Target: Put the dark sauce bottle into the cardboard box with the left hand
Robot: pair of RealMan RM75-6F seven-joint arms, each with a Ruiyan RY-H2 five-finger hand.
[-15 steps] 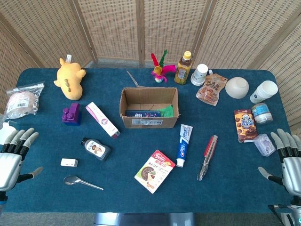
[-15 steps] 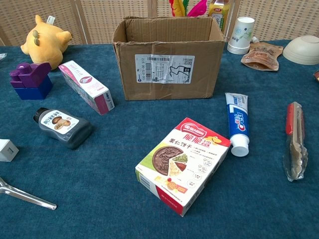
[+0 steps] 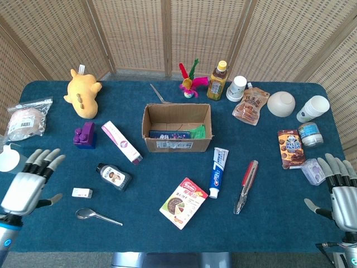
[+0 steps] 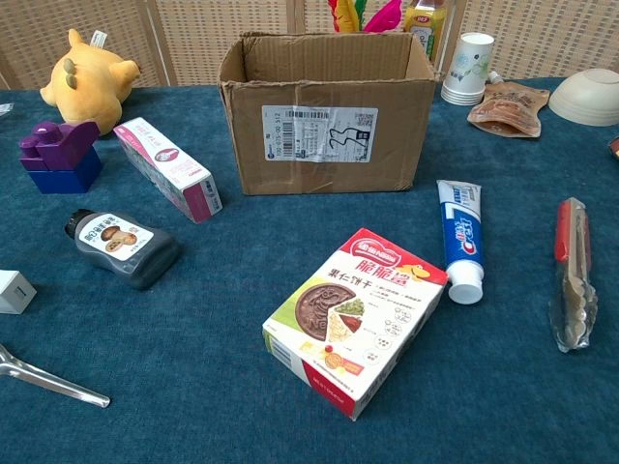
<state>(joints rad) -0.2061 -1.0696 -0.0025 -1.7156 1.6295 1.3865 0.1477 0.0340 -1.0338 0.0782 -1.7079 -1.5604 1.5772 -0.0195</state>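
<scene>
Head view shows the left hand [image 3: 27,190] with fingers apart, holding nothing, near the table's left edge. The dark sauce bottle [image 3: 114,176] lies flat at its 3 o'clock, at 8 o'clock from the cardboard box [image 3: 177,128]. Best to come down over the fat middle and squeeze gently. The right hand [image 3: 343,192] is spread too
</scene>
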